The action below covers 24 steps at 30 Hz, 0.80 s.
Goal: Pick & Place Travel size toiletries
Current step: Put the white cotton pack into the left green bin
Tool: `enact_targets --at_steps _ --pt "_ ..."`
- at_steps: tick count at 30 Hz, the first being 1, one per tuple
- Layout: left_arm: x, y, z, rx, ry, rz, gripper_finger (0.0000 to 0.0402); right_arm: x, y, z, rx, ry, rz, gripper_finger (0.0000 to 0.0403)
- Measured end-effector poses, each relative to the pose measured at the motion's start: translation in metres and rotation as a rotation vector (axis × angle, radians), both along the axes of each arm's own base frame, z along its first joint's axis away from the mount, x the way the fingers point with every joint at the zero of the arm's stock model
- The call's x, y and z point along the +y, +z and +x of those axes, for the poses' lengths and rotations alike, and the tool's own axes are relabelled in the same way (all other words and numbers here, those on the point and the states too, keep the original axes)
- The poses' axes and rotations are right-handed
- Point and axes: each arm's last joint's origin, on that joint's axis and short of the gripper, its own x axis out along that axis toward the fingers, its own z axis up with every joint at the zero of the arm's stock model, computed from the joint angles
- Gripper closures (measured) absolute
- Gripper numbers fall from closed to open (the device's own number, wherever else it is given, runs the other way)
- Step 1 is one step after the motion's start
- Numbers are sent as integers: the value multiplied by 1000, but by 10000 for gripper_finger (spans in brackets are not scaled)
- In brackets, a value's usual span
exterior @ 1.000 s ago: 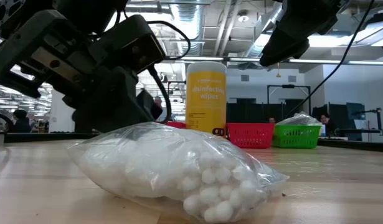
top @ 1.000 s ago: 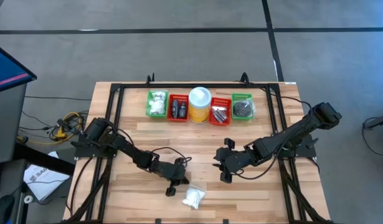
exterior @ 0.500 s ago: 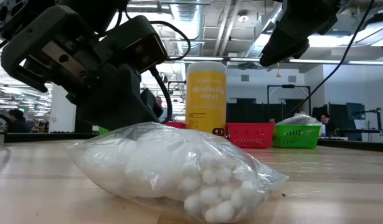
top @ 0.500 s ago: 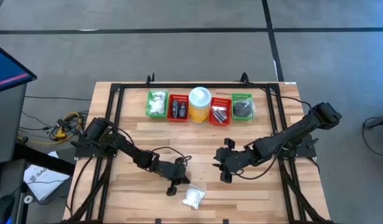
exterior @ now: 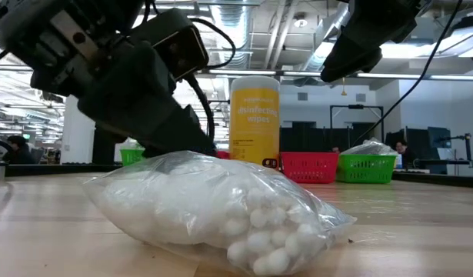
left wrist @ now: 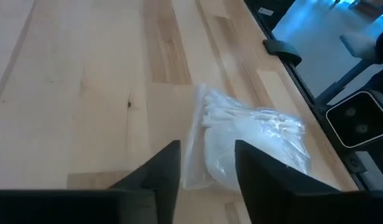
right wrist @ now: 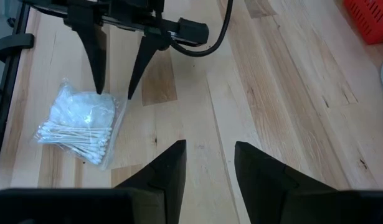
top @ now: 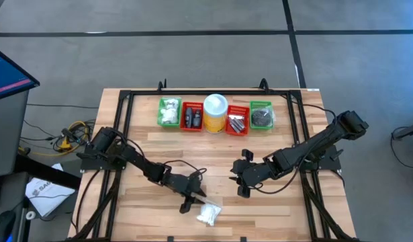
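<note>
Your left end effector (right wrist: 113, 65) hovers just over the near edge of the clear bag (top: 207, 213) of cotton swabs and cotton balls, which lies flat on the counter (top: 287, 208) near its front edge, well apart from the row of baskets. The two fingers stand apart, tips pointing down at the bag's rim, and nothing is held between them. Your right end effector (right wrist: 208, 165) waits above bare wood to the right of the bag, fingers also apart and empty.

To do this pick well, bring the left fingers down so they straddle a thick part of the bag rather than the thin loose plastic at its edge; a pinch on film alone would likely slip or let the contents sag. Aim for the bulge where the cotton balls sit, close gently, and lift straight up before you travel.

At the back of the counter, the left green basket (top: 169, 112) holds white fluffy bundles, so it looks like the fitting place for this bag. Next to it the red basket (top: 192, 117) holds dark pieces. A yellow canister of wipes (top: 215, 113) with a white lid stands in the middle. Beyond it a second red basket (top: 237, 121) holds silvery-grey bits, and the right green basket (top: 262, 115) holds dark items in clear wrap.
</note>
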Motion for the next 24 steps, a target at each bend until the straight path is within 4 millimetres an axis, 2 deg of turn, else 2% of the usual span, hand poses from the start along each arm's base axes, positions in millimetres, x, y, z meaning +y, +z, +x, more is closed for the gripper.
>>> enact_targets --at_steps 7,24 --pt "-1 -6 0 13 6 4 226 0 0 0 0 0 0 275" --pt "-4 -5 -1 -1 20 4 231 0 1 1 -8 0 4 275"
